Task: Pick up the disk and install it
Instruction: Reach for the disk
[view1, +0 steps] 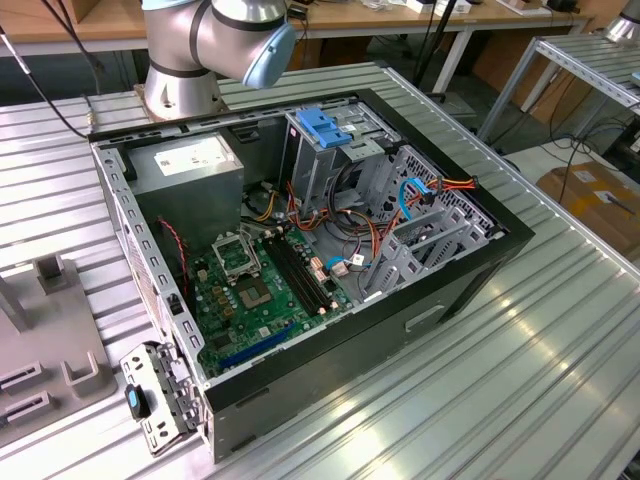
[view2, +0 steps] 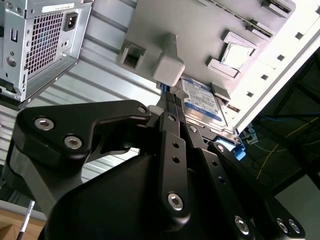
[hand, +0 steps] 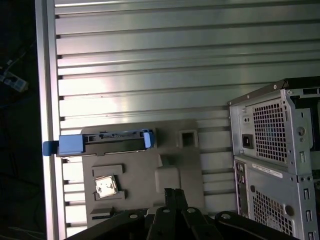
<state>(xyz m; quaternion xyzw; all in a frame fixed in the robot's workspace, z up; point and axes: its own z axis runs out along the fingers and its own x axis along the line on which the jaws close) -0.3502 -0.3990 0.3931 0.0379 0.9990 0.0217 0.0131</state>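
Jaws pressed together, empty, apart from disk (hand: 105, 141); disk stands on edge in grey fixture (hand: 135, 175) at counter (hand: 150, 65) edge. My call: open wide, centre across drive body, approach square.

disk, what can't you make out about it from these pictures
Second wrist view: the disk has one end hidden behind the pincer.
First wrist view: it stands edge-on, so its label face is out of sight.
Exterior view: the grey fixture is cut off by the left edge.

Open computer case (view1: 400, 322) with motherboard (view1: 255, 295) on slatted metal table (view1: 520, 385)
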